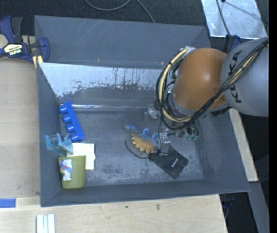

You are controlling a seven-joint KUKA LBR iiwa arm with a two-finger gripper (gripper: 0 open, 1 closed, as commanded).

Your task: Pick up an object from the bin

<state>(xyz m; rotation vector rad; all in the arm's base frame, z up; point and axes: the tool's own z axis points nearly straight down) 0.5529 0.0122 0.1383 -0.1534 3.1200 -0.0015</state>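
Your gripper (164, 144) is low on bin (129, 188) floor, right of centre, between tan toothed piece (139, 141) and black slab (171, 164). Open or closed: cannot tell. Step likely the approach. Next you need one target centred, then close and lift.

one green cup (73, 172), one blue brick (71, 121)

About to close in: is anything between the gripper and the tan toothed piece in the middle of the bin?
Nothing visible. The gripper sits right at the edge of the tan toothed piece. A black flat piece lies close beside both, not between them.
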